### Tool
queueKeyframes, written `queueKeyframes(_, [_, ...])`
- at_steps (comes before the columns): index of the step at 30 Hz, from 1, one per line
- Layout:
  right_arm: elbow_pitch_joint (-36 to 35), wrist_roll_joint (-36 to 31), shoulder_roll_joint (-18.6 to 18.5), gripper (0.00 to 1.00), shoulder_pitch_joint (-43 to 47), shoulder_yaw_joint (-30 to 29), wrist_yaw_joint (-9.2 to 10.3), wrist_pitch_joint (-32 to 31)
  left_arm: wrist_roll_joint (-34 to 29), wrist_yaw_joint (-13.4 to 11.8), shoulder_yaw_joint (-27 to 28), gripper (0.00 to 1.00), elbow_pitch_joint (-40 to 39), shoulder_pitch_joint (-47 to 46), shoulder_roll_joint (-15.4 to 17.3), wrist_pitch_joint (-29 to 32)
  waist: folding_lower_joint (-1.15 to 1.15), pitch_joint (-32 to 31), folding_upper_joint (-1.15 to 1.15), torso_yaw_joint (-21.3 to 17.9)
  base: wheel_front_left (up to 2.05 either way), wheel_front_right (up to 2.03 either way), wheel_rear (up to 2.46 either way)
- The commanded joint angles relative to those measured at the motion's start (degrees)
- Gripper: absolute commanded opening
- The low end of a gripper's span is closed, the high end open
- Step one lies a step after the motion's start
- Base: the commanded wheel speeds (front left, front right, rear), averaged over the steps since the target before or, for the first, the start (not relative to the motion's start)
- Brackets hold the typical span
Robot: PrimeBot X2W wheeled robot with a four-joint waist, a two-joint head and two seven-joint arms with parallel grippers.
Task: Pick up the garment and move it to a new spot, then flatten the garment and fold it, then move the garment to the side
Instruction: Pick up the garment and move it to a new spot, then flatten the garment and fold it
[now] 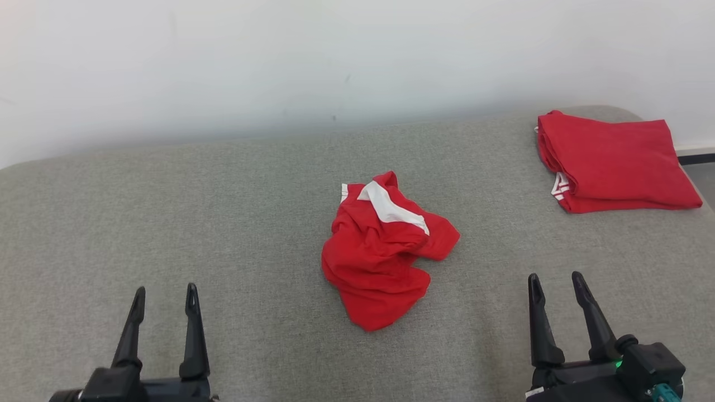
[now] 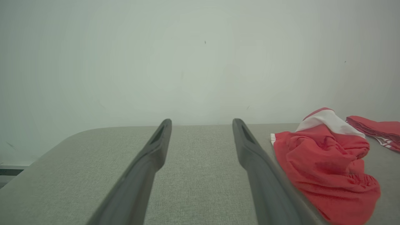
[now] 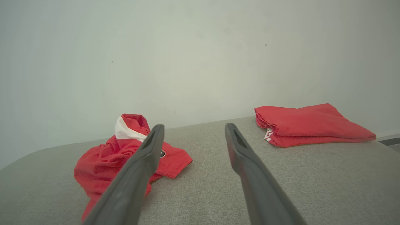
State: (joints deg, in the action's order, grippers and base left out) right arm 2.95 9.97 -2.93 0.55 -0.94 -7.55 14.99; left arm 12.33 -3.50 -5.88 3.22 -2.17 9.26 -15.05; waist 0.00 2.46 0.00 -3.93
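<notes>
A crumpled red garment (image 1: 380, 251) with a white band lies in a heap at the middle of the grey padded surface (image 1: 223, 223). In the left wrist view the garment (image 2: 325, 165) sits to the right of my fingers; in the right wrist view the garment (image 3: 106, 162) lies to the left, partly behind one finger. My left gripper (image 1: 166, 293) stands open at the lower left, well apart from the cloth. At the lower right my right gripper (image 1: 556, 282) is open too, holding nothing.
A second red garment (image 1: 611, 162), neatly folded, lies at the back right corner of the surface, also seen as a folded stack (image 3: 309, 125) in the right wrist view. A pale wall (image 1: 335, 56) rises behind the surface's far edge.
</notes>
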Motion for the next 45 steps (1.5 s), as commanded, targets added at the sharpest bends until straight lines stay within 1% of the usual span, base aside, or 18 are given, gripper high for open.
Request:
queueKeyframes(1, [0.3, 0.2, 0.1, 1.0, 0.8, 0.1, 0.16, 0.2, -0.6, 0.4, 0.9, 1.0, -0.8, 1.6, -1.0, -0.2, 0.0, -0.2, 0.0, 0.6, 0.0, 0.0, 0.0])
queueKeyframes(6, [1.0, 0.7, 0.1, 1.0, 1.6, 0.2, 0.16, 0.2, -1.9, 2.0, 4.9, 1.0, -3.2, 4.4, -3.5, -0.2, 0.0, -0.7, 0.0, 1.1, 0.0, 0.0, 0.0])
queueKeyframes(13, [1.8, 1.1, 0.1, 1.0, 1.9, 0.1, 0.16, 0.2, -5.6, 5.4, 7.1, 1.0, -3.3, 6.7, -4.7, -0.2, 0.0, -1.2, 0.0, 1.2, 0.0, 0.0, 0.0])
queueKeyframes(17, [2.4, 1.3, 0.1, 1.0, 1.9, 0.4, 0.16, 0.2, -6.3, 6.4, 8.0, 1.0, -2.0, 7.1, -5.3, -0.2, 0.0, -1.4, 0.0, 1.2, 0.0, 0.0, 0.0])
queueKeyframes(31, [5.2, 1.5, 0.1, 1.0, 2.8, 1.8, 0.16, 0.2, -7.7, 7.2, 7.5, 1.0, 1.1, 7.1, -6.3, -0.2, 0.0, -1.2, 0.0, 1.6, 0.0, 0.0, 0.0])
queueKeyframes(36, [6.0, 1.5, 0.1, 1.0, 2.7, 2.0, 0.16, 0.2, -8.2, 6.5, 6.8, 1.0, 1.1, 7.6, -6.4, -0.2, 0.0, -1.2, 0.0, 1.7, 0.0, 0.0, 0.0])
queueKeyframes(39, [6.3, 1.4, 0.1, 1.0, 2.8, 2.0, 0.16, 0.2, -7.6, 5.6, 5.9, 1.0, 1.1, 7.9, -6.4, -0.2, 0.0, -1.1, 0.0, 1.8, 0.0, 0.0, 0.0])
queueKeyframes(45, [6.5, 1.5, 0.1, 1.0, 2.6, 2.1, 0.16, 0.2, -7.4, 5.0, 5.3, 1.0, 1.0, 7.8, -6.4, -0.2, 0.0, -1.1, 0.0, 1.9, 0.0, 0.0, 0.0])
